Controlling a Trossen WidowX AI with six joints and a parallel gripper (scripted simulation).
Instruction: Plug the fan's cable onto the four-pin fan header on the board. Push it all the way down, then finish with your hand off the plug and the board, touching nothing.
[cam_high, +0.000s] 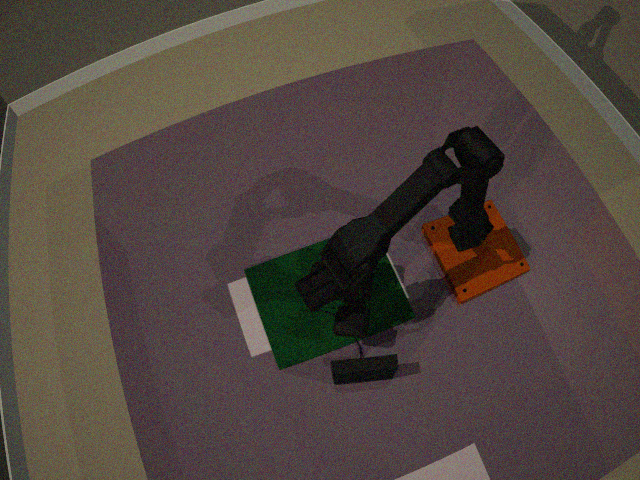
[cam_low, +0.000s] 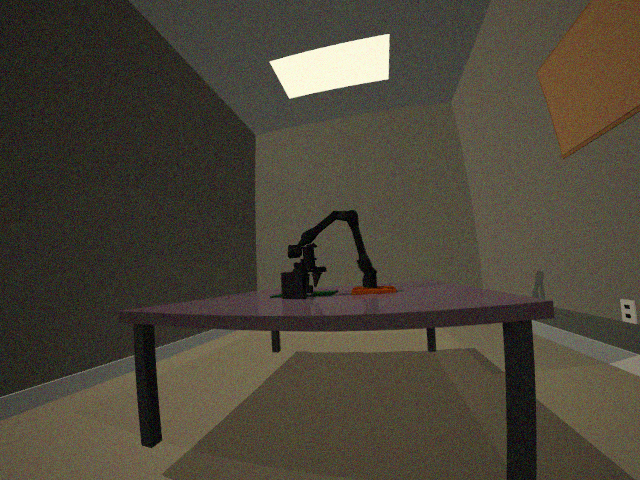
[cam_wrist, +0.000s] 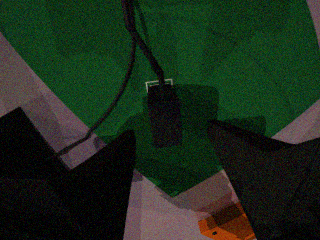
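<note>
On the worktop (cam_high: 206, 413) (cam_low: 336, 319), the board (cam_high: 279, 330) (cam_wrist: 240, 60) lies flat, giving the plug a firm backing. The end effector (cam_wrist: 171, 130) stands about half open, holding nothing, presumably to free the plug (cam_wrist: 166, 117), which sits at the white header outline.

top overhead; exterior low, distant; wrist close, downward

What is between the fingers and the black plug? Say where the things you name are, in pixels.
In the wrist view, only bare green board (cam_wrist: 195, 155) shows, partly shadowed, between the plug (cam_wrist: 166, 117) and the fingers on either side.
</note>
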